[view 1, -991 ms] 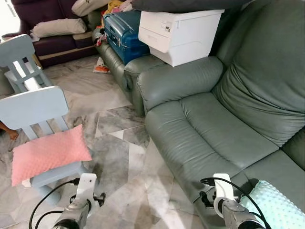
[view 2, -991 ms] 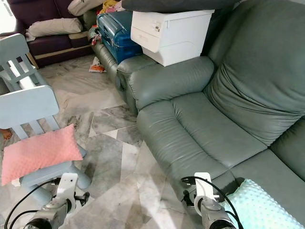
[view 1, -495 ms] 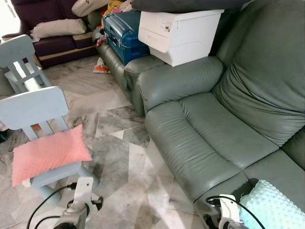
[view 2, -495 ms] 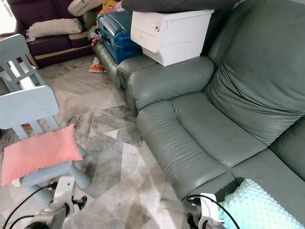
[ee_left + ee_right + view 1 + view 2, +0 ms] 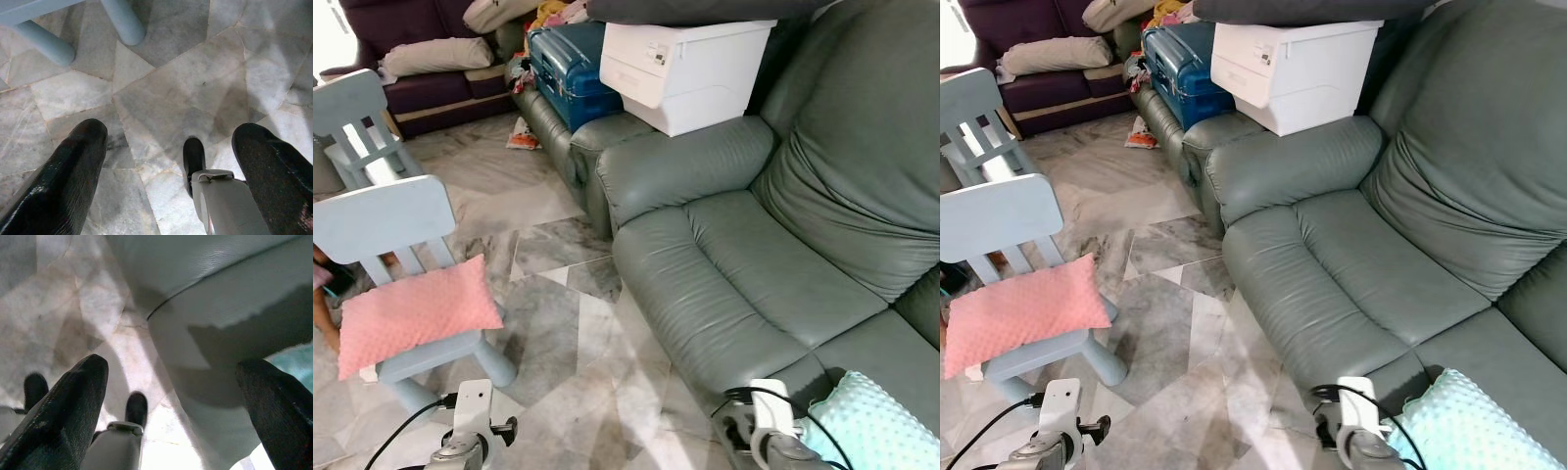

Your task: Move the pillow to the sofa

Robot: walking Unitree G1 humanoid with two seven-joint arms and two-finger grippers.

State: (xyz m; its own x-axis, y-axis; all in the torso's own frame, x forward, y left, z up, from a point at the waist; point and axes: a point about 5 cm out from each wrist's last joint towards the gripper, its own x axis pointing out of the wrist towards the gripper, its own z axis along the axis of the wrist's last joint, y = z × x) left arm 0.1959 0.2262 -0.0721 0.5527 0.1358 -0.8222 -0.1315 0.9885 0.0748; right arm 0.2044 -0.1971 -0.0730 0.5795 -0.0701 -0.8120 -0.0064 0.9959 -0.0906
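Both jaws apart, empty; the pink pillow (image 5: 414, 311) lies on its chair (image 5: 382, 220), far from the sofa (image 5: 754, 284).

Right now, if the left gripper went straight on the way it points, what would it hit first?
Most likely the marble floor. The left gripper is open, empty and aimed down at bare tiles. The blue chair's legs stand further ahead, off its line as far as I can judge.
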